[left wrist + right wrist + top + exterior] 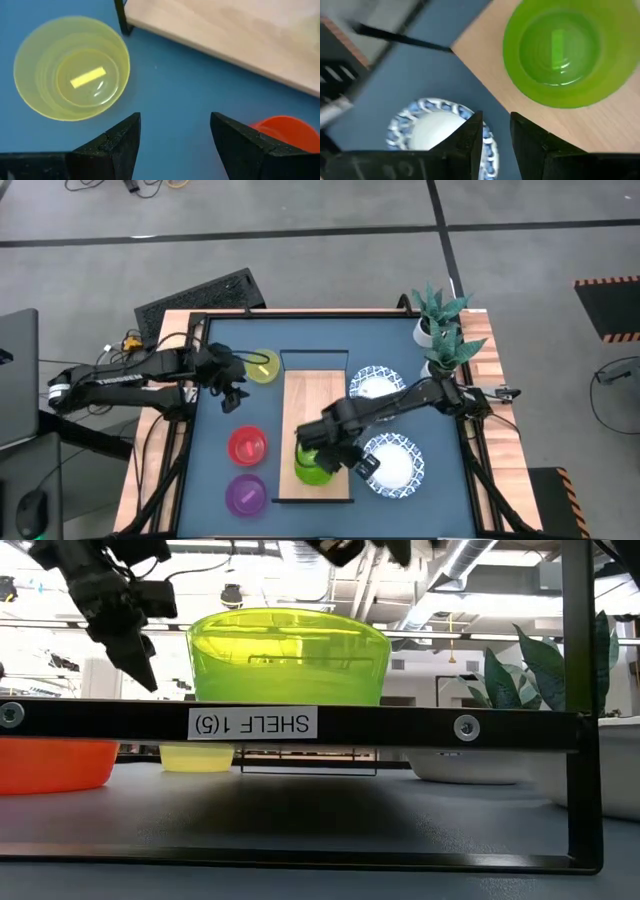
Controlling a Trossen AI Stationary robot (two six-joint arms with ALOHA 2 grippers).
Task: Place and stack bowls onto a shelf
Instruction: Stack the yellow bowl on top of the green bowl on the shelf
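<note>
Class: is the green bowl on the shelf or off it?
On it: the green bowl stands upright on the shelf, untouched by either tool.

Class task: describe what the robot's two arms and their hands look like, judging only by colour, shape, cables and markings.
Both arms are dark, jointed and slim. The left arm carries white lettering along one link and a white band near its base. The left hand ends in two black wedge-shaped fingers. The right hand has similar flat black fingers, and dark cables trail beside the right arm.

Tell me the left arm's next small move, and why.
Probably lower the open left gripper toward the yellow bowl. That bowl sits empty and upright on the blue tabletop beside the shelf, ungrasped, while the green bowl already rests on the board, with the right gripper near it, holding nothing.
</note>
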